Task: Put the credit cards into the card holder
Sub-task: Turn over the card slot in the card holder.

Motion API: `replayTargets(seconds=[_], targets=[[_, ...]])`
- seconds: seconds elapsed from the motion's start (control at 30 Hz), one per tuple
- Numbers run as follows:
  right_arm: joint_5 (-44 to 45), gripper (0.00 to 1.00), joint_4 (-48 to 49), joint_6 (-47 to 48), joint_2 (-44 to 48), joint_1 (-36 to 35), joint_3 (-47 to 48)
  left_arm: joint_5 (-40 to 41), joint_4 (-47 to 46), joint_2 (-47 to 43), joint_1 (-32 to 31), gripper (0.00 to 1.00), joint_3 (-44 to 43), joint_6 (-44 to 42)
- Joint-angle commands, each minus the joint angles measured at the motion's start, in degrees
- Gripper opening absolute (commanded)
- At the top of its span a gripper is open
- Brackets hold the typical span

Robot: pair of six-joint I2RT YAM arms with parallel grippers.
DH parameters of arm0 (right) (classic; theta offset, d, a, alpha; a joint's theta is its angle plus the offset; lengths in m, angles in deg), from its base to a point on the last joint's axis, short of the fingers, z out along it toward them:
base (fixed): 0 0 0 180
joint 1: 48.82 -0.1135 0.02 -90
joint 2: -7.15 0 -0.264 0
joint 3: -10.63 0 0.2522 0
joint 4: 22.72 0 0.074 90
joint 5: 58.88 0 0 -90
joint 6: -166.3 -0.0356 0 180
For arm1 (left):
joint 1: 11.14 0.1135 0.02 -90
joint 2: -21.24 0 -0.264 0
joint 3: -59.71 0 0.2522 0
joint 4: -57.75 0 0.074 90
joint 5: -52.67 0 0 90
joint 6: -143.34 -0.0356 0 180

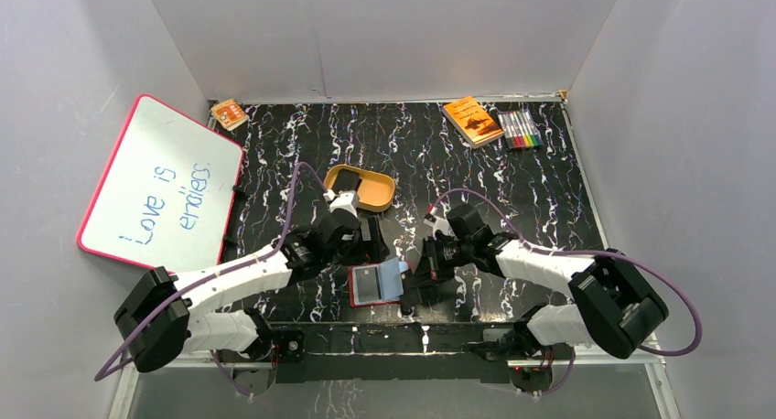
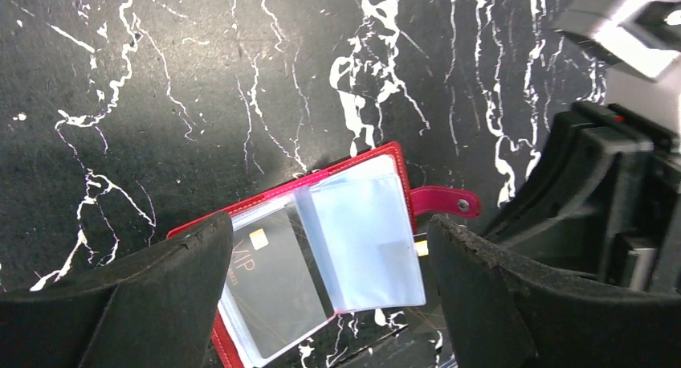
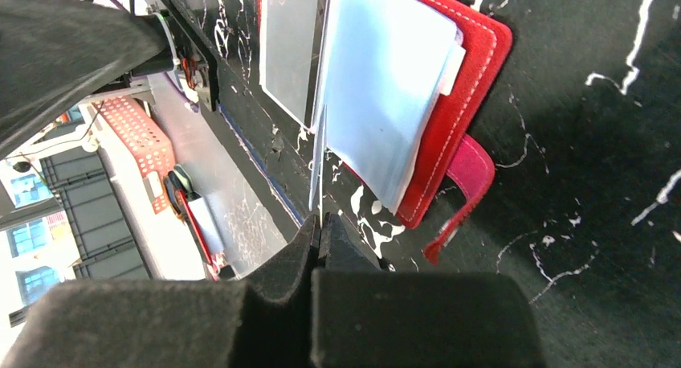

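Note:
The red card holder (image 1: 355,295) lies open near the table's front edge, its snap tab (image 2: 446,201) pointing right. A black credit card (image 2: 277,284) with a gold chip sits inside its left clear pocket. One pale blue pocket page (image 2: 365,239) is lifted. My right gripper (image 3: 320,217) is shut on a second black credit card, seen edge-on. Above the holder my left gripper (image 2: 329,304) hovers open, with fingers (image 2: 161,304) either side of it and nothing between them. The held card's yellow chip (image 2: 420,247) shows beside the page.
A tan oval dish (image 1: 377,192) sits just behind the left gripper (image 1: 366,242). A whiteboard (image 1: 160,186) leans at the left wall. An orange booklet (image 1: 472,120), a pack of markers (image 1: 519,128) and a small orange box (image 1: 229,113) lie along the back edge.

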Motion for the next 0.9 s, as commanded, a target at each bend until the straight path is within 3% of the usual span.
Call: replayTargets(seconds=[0.0,0.6,0.7,0.87], targets=[[-1.6,0.00,3.1,-0.3,-1.7,-1.4,3.5,0.1,2.4,-2.2,0.2,0.88,-2.5,-0.5],[-0.6,0.00,5.2,-1.7,-5.5,-4.8,6.8,-8.5,0.6,0.1,0.2,0.74,-1.0,2.2],[-0.6,0.00,5.2,-1.6,-5.7,-4.9,6.7,-8.5,1.0,0.4,0.2,0.66,-1.1,1.7],[-0.4,0.00,5.1,-1.7,-5.5,-5.0,6.7,-10.7,0.7,1.2,0.3,0.39,-0.5,1.2]])
